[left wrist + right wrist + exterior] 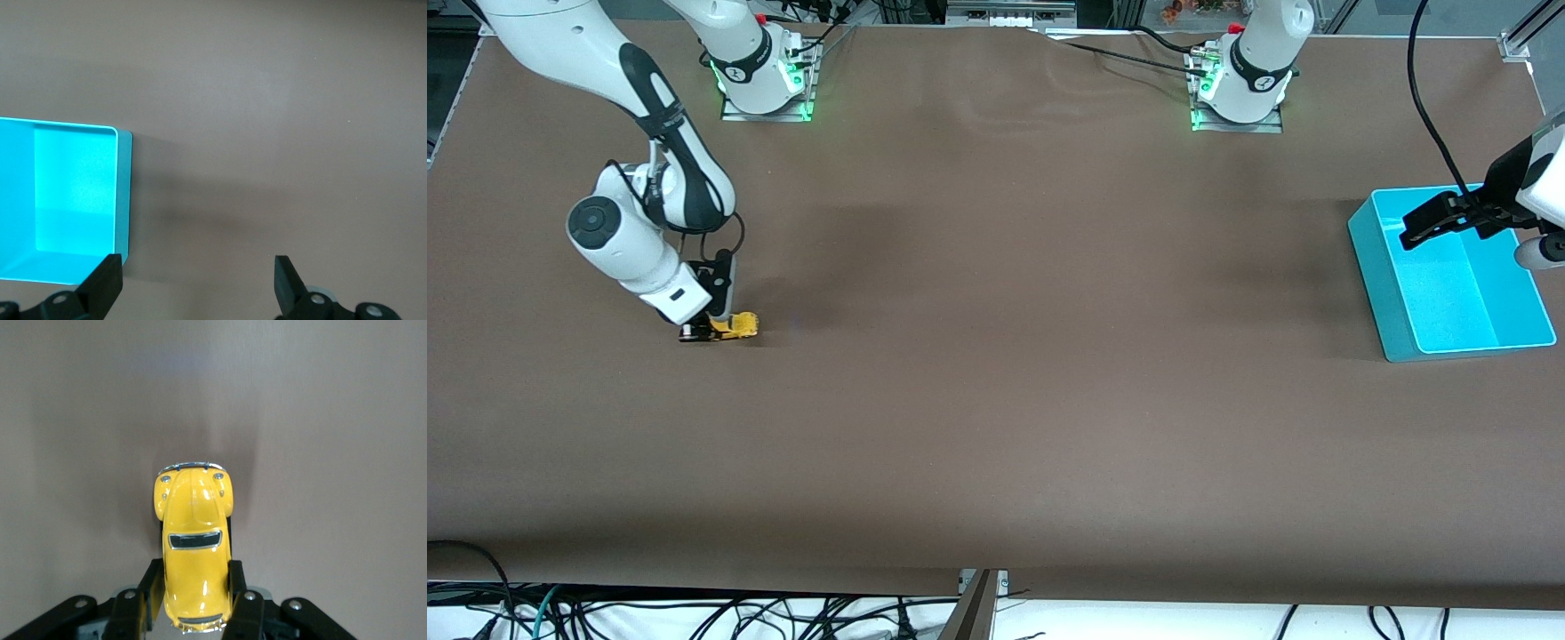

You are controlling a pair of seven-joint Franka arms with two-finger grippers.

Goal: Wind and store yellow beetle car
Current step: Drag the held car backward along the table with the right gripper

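The yellow beetle car (pixel 736 326) is a tiny yellow toy with dark windows, down at the table surface toward the right arm's end. My right gripper (pixel 713 325) is shut on the car's sides. In the right wrist view the car (pixel 195 520) sits between the two black fingers (pixel 239 587), its front pointing away from the gripper (pixel 195 579). I cannot tell whether its wheels touch the table. My left gripper (pixel 1412 229) is open and empty over the cyan bin (pixel 1383 293). In the left wrist view its gripper (pixel 198 270) shows wide-apart fingers beside the bin's wall (pixel 123 200).
The cyan bin stands at the left arm's end of the brown table and holds nothing that I can see. The two arm bases (pixel 765 80) (pixel 1240 89) stand along the table's edge farthest from the front camera. Cables hang below the near edge.
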